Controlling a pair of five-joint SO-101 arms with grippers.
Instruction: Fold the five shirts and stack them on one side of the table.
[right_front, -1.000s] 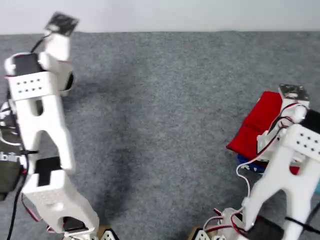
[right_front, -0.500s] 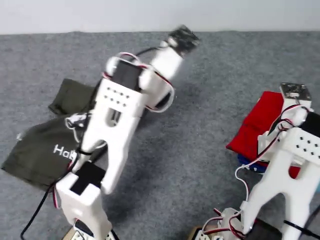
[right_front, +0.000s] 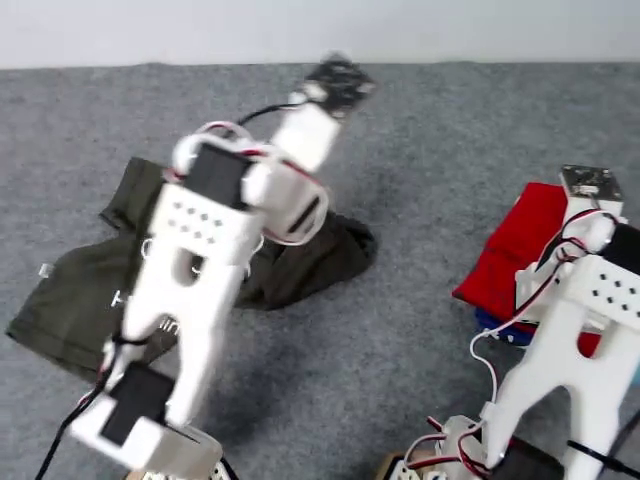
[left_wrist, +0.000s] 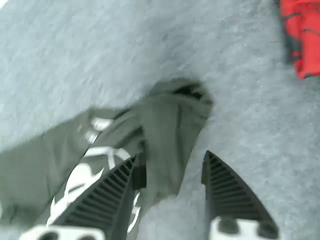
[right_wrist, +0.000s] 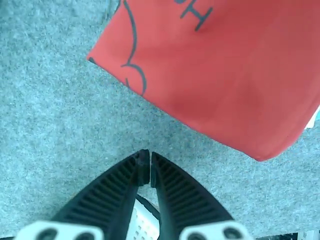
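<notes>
An olive-green shirt (right_front: 70, 300) with white print lies spread on the left of the table. One part of it is bunched up (right_front: 325, 255) toward the middle. My left gripper (left_wrist: 172, 160) hangs open just over this bunched fold (left_wrist: 170, 115), one finger (left_wrist: 117, 192) over the cloth and the other finger (left_wrist: 230, 192) over bare table. A folded red shirt (right_front: 510, 250) tops a stack at the right, with a blue one (right_front: 500, 330) under it. My right gripper (right_wrist: 147, 156) is shut and empty over the grey table, beside the red shirt (right_wrist: 220, 75).
The grey felt table (right_front: 430, 150) has free room across the middle and back. The left arm (right_front: 200, 260) crosses over the olive shirt. The right arm (right_front: 570, 330) stands over the stack's near side. A pale wall edges the table's far side.
The left arm swung from the far left to the middle, uncovering the olive shirt. Part of that shirt has been drawn rightward into a bunch. The right arm has stayed still.
</notes>
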